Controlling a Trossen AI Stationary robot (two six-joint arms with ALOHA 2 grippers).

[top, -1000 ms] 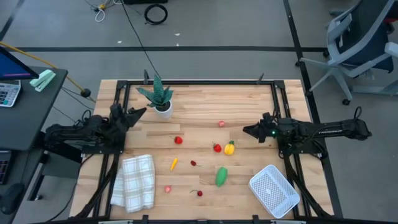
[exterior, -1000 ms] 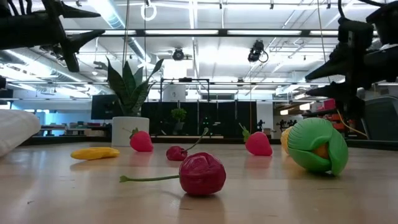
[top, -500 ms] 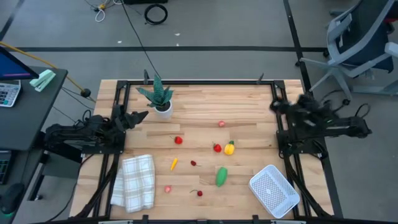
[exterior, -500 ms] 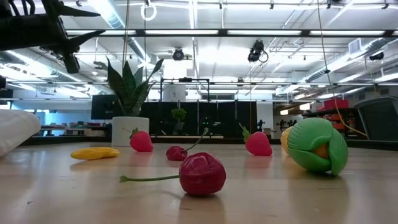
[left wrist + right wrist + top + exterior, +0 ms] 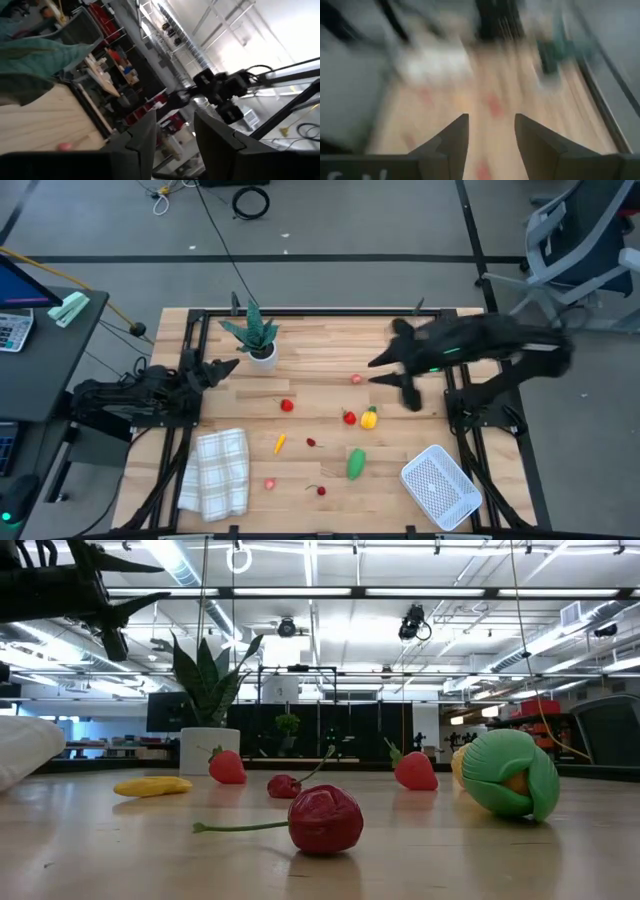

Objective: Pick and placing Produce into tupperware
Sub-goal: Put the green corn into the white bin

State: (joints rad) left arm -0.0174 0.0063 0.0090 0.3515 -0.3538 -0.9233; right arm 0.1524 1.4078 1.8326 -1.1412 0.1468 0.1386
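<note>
The produce lies scattered on the wooden table: a green oblong piece (image 5: 356,463), a yellow pepper (image 5: 370,418), an orange piece (image 5: 280,443), red and pink pieces (image 5: 287,405) and a stemmed cherry (image 5: 325,820). The white tupperware (image 5: 441,486) rests flat at the near right corner. My right gripper (image 5: 375,372) hangs open high above the table, right of centre, near a pink piece (image 5: 356,379); its wrist view (image 5: 491,120) is blurred. My left gripper (image 5: 228,365) stays open at the left edge, beside the plant, with nothing between its fingers (image 5: 175,120).
A spiky green plant in a white pot (image 5: 257,340) stands at the far left. A folded white checked cloth (image 5: 220,472) lies at the near left. Black rails (image 5: 445,340) run along the table's left and right sides.
My right gripper has risen from low at the table's right edge to high above the table, swinging toward the middle and rolling as it went; it has left the low view. The produce and the tupperware lie as before.
</note>
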